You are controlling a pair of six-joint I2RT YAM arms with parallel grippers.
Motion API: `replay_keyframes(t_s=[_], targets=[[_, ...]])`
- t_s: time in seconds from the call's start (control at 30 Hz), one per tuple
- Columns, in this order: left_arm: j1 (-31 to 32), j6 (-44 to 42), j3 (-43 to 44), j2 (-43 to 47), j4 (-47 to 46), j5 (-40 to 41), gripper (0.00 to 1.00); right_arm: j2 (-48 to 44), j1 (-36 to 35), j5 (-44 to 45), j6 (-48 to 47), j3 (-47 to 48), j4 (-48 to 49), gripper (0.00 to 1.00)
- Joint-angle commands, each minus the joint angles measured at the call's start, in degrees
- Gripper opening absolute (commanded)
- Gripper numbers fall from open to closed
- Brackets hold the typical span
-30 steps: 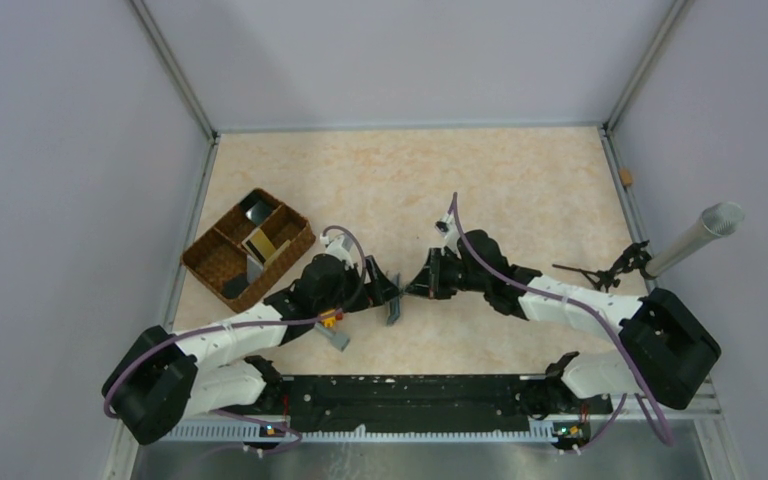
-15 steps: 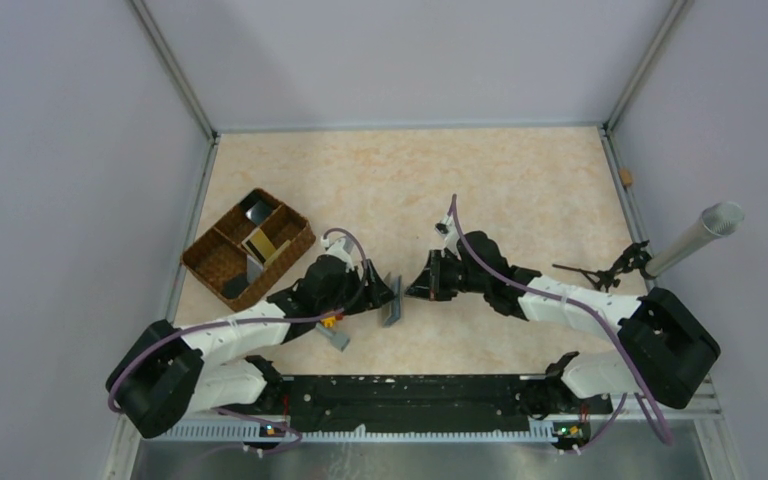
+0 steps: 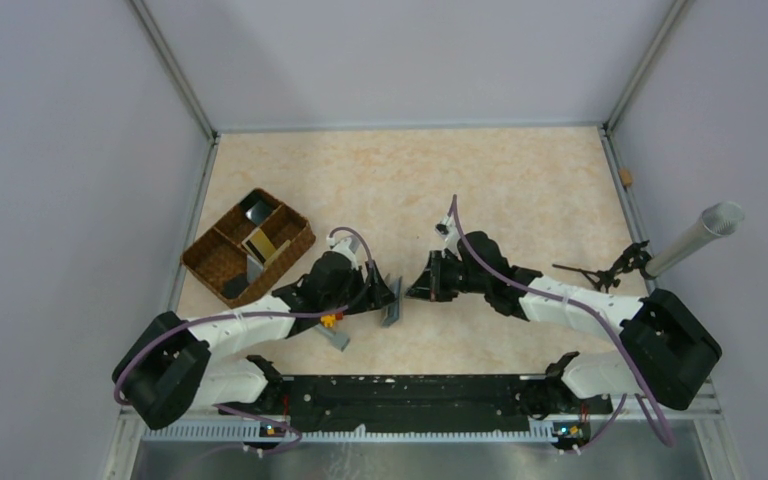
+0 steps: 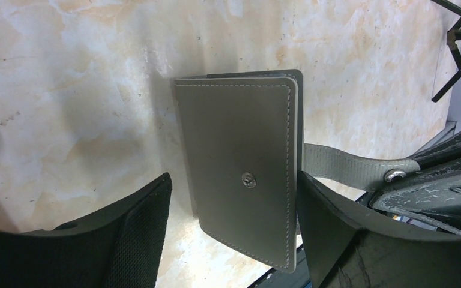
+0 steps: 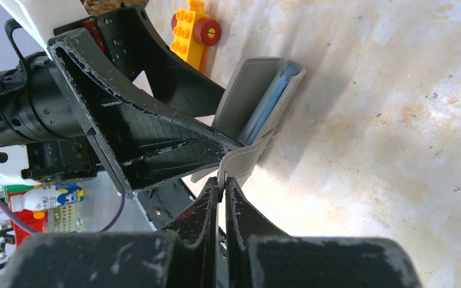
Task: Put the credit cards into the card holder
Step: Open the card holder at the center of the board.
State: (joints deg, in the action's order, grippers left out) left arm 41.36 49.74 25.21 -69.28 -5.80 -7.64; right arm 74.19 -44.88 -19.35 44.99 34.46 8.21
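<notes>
**Card Holder Stands Between Two Grippers**

A yellow toy brick (image 5: pixel 195 33) lies nearest. The right gripper (image 5: pixel 222 183) is pinched tight on the strap (image 5: pixel 243 159) of the card holder (image 4: pixel 234 120), which stands on its edge on the table (image 3: pixel 520 190). The left gripper (image 4: pixel 235 176) has a finger on each side of it. They do not squeeze yet. Farther off, credit cards (image 3: pixel 263 245) sit in a brown tray (image 3: pixel 205 262).
</notes>
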Motion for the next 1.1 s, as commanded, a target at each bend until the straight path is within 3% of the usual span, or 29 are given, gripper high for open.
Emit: replay_keyframes(t_s=[0.0, 1.07], targets=[[0.28, -2.16, 2.44, -0.11, 1.14, 0.95, 0.74, -1.9, -0.66, -0.33, -0.47, 0.96, 0.85, 0.0], [2.22, -8.43, 7.61, 1.03, 16.1, 15.11, 0.66, -1.69, -0.66, 1.15, -0.96, 1.31, -0.64, 0.0]])
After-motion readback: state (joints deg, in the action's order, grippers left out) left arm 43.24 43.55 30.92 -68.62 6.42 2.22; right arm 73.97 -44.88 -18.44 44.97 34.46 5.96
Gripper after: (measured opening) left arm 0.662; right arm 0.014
